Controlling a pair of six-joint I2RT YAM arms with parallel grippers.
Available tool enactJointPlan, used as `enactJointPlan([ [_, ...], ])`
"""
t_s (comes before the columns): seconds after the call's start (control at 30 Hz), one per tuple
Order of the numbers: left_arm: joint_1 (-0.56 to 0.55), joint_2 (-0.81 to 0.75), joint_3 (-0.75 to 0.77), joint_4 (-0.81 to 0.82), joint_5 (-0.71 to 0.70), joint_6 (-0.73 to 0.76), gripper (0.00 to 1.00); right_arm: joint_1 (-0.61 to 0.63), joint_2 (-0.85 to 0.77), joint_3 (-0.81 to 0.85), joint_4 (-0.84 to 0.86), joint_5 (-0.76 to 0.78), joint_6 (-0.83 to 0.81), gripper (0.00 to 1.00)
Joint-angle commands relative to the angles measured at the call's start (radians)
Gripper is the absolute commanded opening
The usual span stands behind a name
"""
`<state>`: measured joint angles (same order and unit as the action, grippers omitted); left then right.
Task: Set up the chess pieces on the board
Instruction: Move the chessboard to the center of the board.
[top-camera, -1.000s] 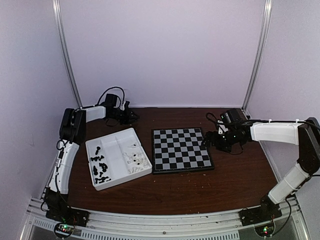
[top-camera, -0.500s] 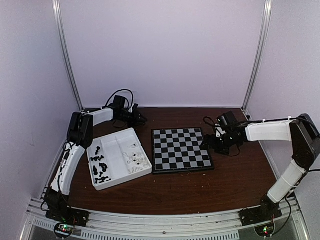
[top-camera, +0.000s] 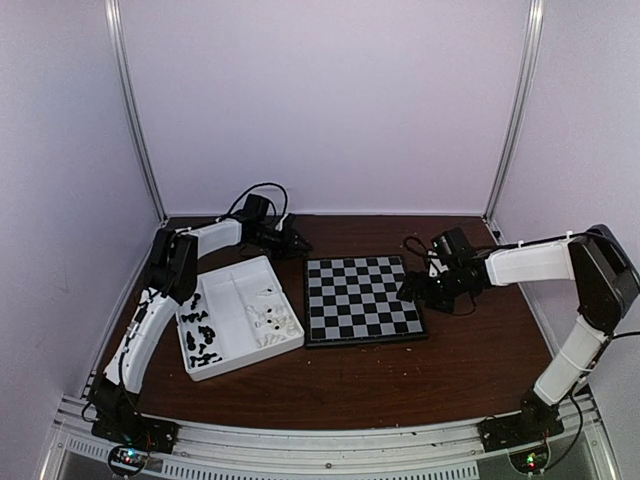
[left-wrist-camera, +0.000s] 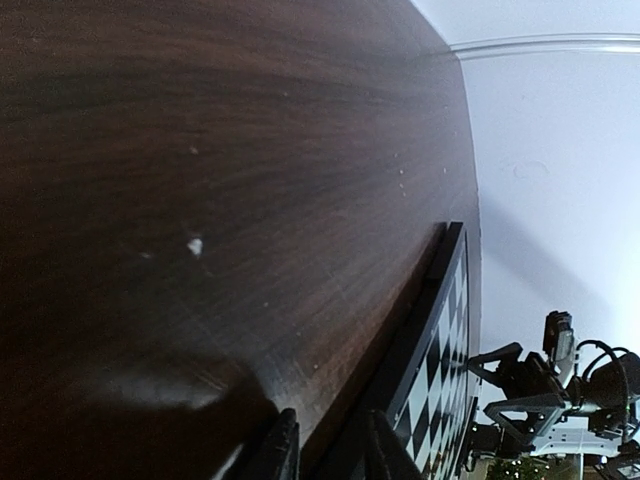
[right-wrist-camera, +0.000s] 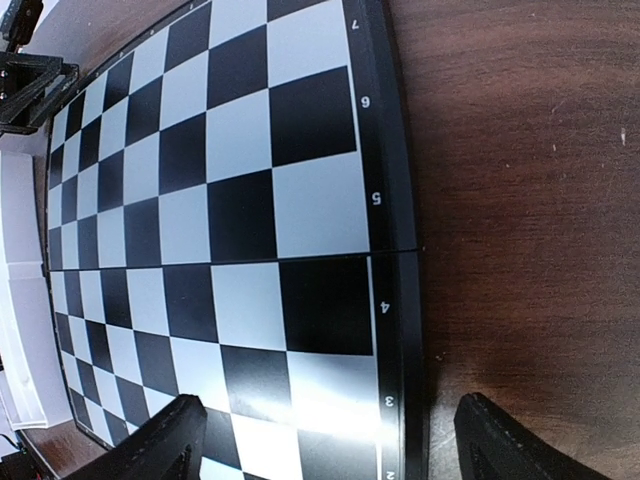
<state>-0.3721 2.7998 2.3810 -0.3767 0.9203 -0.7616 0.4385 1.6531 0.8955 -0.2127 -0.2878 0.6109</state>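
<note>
The board (top-camera: 362, 298) lies bare in the middle of the table, with no figure on its squares. The chess pieces sit in a white tray (top-camera: 240, 285): black ones (top-camera: 200, 335) in its left part, white ones (top-camera: 268, 318) in its right. My left gripper (top-camera: 300, 243) hovers low behind the tray, near the board's far left corner. In the left wrist view its fingers (left-wrist-camera: 282, 450) stand slightly apart with table wood and the board's dark edge between them, the board (left-wrist-camera: 445, 360) just ahead. My right gripper (right-wrist-camera: 330, 430) is wide open and straddles the board's (right-wrist-camera: 200, 200) right rim.
Brown table wood (top-camera: 330, 385) surrounds board and tray. Pale walls close the back and sides, with metal posts (top-camera: 135, 110) at the rear corners. The tray's wall (right-wrist-camera: 15, 300) shows beyond the board in the right wrist view.
My left arm has swung right along the back of the table, from behind the tray toward the board's far corner. My right gripper has slid left up to the board's right edge.
</note>
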Motion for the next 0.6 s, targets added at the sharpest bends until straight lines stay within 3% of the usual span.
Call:
enactJointPlan([
  [0.0,-0.016,0.016,-0.012,-0.039,0.021,0.019,0.23,-0.001,0.025,-0.024,0.037,0.004,0.025,0.89],
  [0.57,-0.058,-0.112,-0.161,-0.237,-0.019,0.209,0.22,0.006,0.034,-0.146,0.181,-0.132,0.080,0.88],
])
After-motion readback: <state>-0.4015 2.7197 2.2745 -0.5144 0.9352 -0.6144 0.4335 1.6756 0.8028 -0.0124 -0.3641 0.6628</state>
